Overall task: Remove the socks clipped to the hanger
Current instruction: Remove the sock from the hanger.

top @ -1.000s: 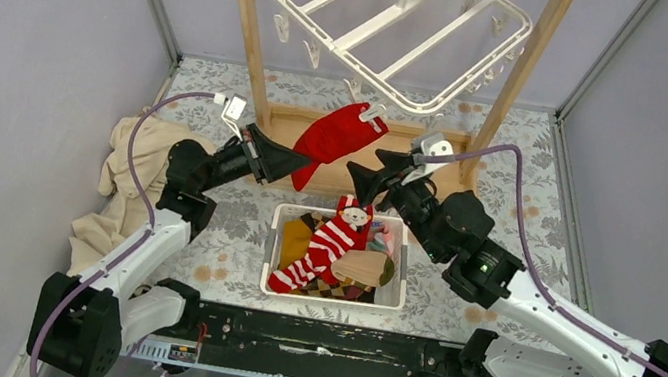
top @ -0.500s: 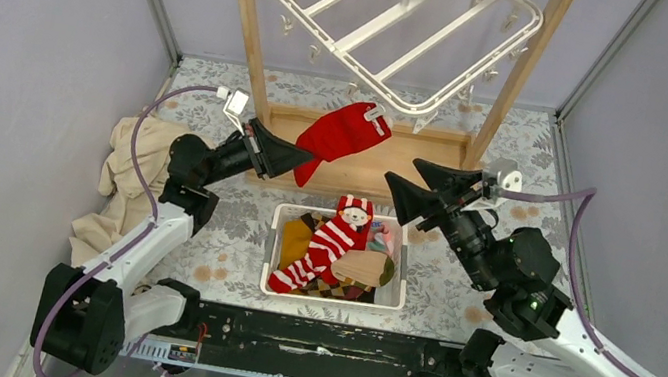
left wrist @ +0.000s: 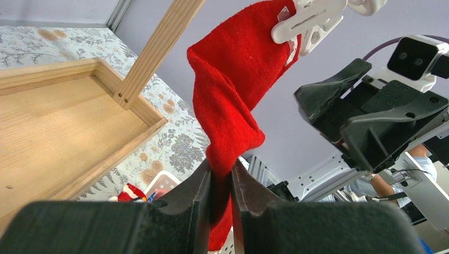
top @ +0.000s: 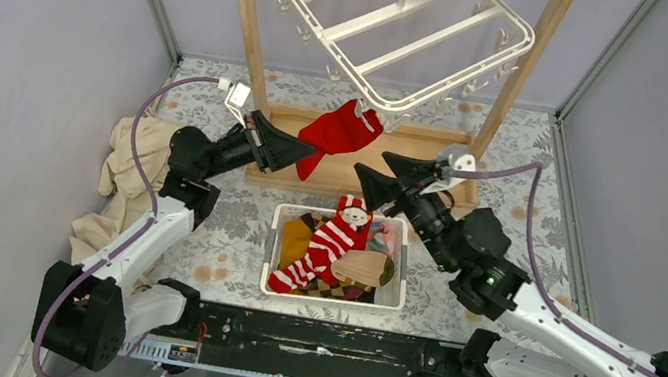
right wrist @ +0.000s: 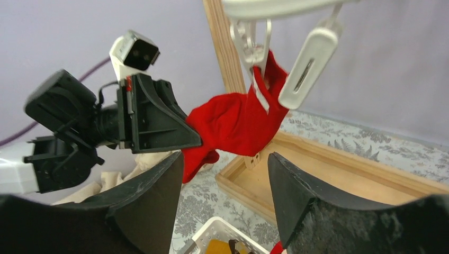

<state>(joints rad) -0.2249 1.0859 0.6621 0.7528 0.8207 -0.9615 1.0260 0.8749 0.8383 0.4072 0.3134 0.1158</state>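
Note:
A plain red sock hangs by one white clip from the near corner of the white hanger. My left gripper is shut on the sock's lower end, and the cloth is pinched between its jaws. The clip still bites the sock's cuff. My right gripper stands open just right of and below the sock, with nothing between its fingers. In the right wrist view the sock and its clip lie ahead and above.
The hanger hangs from a wooden rack whose base tray lies under the sock. A white perforated basket in front holds several socks, a red-white striped one on top. A beige cloth is heaped at the left.
My right arm swung out to the right and has come back close to the sock, its jaws still open. The hanger has swung and turned. My left gripper keeps its hold on the red sock.

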